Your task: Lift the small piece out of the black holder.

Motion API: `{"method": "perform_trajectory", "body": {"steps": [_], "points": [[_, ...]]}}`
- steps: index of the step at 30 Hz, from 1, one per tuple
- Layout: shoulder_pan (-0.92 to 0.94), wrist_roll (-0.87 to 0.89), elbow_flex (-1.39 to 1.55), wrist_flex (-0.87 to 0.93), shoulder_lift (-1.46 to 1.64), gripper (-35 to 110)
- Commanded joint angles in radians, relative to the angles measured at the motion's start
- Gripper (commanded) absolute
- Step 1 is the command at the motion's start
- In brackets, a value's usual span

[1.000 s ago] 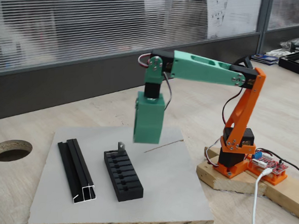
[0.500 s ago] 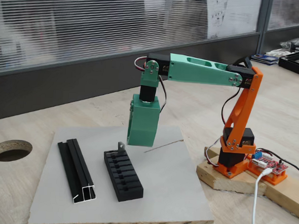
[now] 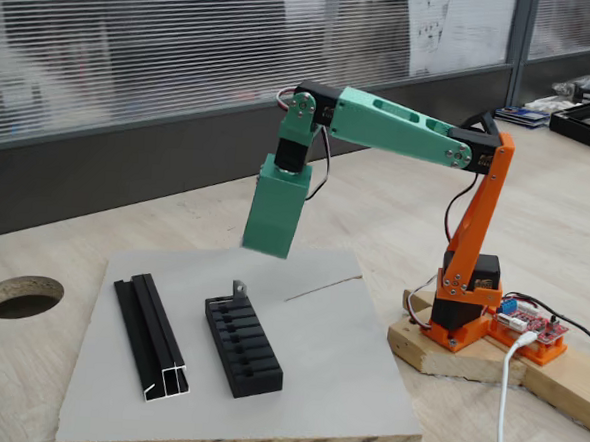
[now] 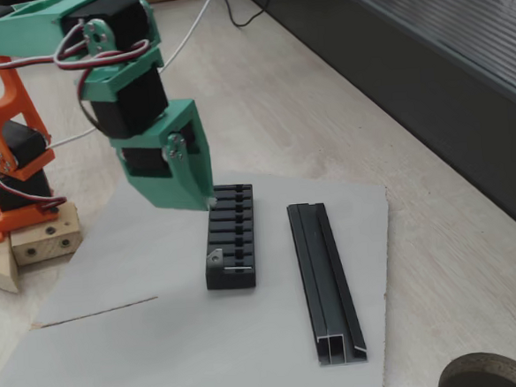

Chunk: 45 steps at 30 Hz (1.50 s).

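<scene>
Tool higher now, small piece unmoved

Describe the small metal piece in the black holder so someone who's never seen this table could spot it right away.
Start at the grey board on the wooden table, where two black things lie side by side. The shorter, blockier one is the black holder with its row of slots. The small piece is the tiny grey metal tab with a hole, standing up from the holder's end slot; the other slots look empty.

Matt black plastic holder, a dull grey metal piece in it, a black channel profile with bare-metal cut ends, on a smooth grey board with raw chipboard edges.
</scene>
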Motion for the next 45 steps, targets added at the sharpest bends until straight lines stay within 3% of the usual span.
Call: {"method": "perform_trajectory", "body": {"steps": [1, 5, 9, 16, 23, 45], "points": [[0.02, -0.126, -0.025, -0.003, 0.02, 9], [0.021, -0.328, -0.026, -0.005, 0.02, 9], [0.023, -0.411, -0.026, -0.02, 0.015, 8], [0.021, -0.414, -0.025, -0.193, -0.097, 8], [0.021, -0.414, -0.026, -0.072, -0.098, 8], [0.015, -0.416, -0.026, -0.071, -0.098, 13]]}}
